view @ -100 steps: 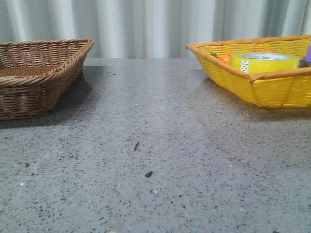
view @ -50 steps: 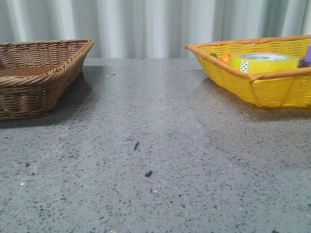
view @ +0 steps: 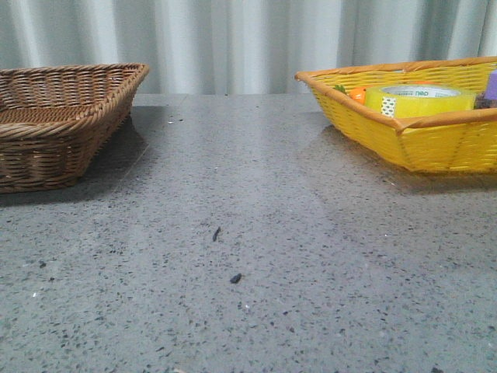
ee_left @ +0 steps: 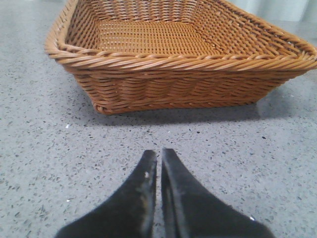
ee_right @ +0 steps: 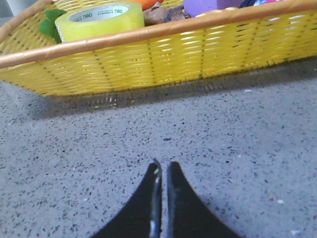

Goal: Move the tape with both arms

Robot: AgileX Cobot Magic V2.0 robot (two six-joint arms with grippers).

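Observation:
The tape (view: pixel 420 100), a thick yellow-green roll with a white core and green print, lies flat in the yellow basket (view: pixel 404 140) at the far right. It also shows in the right wrist view (ee_right: pixel 100 21), beyond the basket's near rim. My right gripper (ee_right: pixel 162 163) is shut and empty, low over the table in front of that basket. My left gripper (ee_left: pixel 159 151) is shut and empty, low over the table in front of the brown wicker basket (ee_left: pixel 178 64). Neither gripper shows in the front view.
The brown wicker basket (view: pixel 62 124) stands at the far left, nothing in it. The yellow basket also holds an orange carrot with green leaves (view: pixel 357 94) and a purple block (ee_right: pixel 208 6). A grey speckled table (view: pixel 248 256) lies between the baskets; curtains hang behind.
The front view has shifted very slightly; the baskets and tape stay where they were.

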